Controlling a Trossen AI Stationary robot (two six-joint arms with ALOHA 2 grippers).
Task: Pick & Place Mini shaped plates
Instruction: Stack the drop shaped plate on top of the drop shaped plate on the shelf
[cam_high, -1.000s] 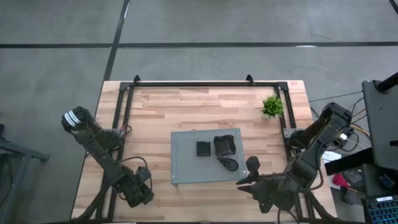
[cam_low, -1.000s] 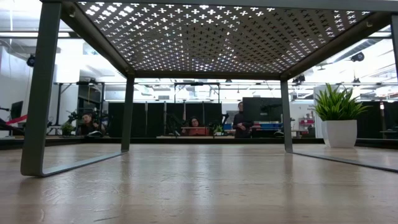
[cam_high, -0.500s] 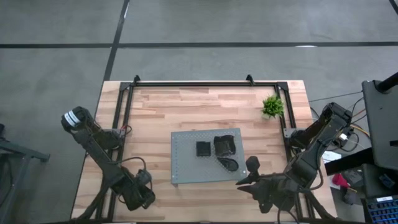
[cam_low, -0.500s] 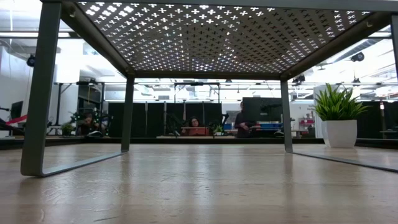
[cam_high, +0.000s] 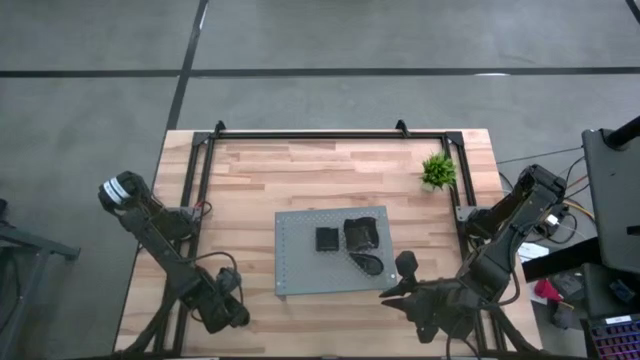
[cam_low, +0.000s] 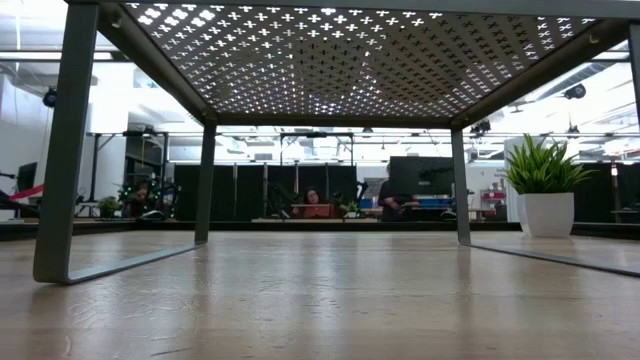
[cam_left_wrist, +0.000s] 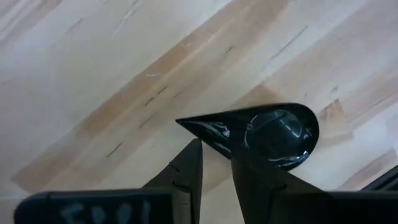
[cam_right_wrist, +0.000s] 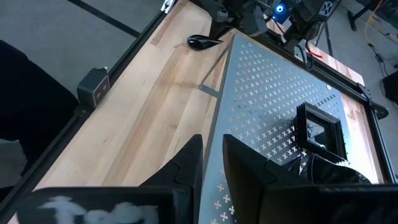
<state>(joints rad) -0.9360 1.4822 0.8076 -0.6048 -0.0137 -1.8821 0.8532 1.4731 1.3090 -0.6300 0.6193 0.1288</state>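
Pale wooden counter (cam_high: 260, 180) carrying a grey perforated board (cam_high: 300, 270) on legs. On the board: square plate (cam_high: 327, 239), wavy-edged plate (cam_high: 361, 232), teardrop plate (cam_high: 368, 264). Left of the board, near the counter's front edge: left pincer (cam_left_wrist: 216, 163), closing on a second teardrop plate (cam_left_wrist: 267, 132). Right of the board: right pincer (cam_right_wrist: 212, 152), fingers nearly together, empty.

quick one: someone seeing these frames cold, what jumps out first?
Probably the grey perforated board standing mid-table on legs, with three small black plates clustered on its right half. Next, the left pincer at the table's near-left corner, closing on a black teardrop plate lying on the wood. The right pincer waits at the board's near-right corner, and a small green potted plant stands toward the far right.
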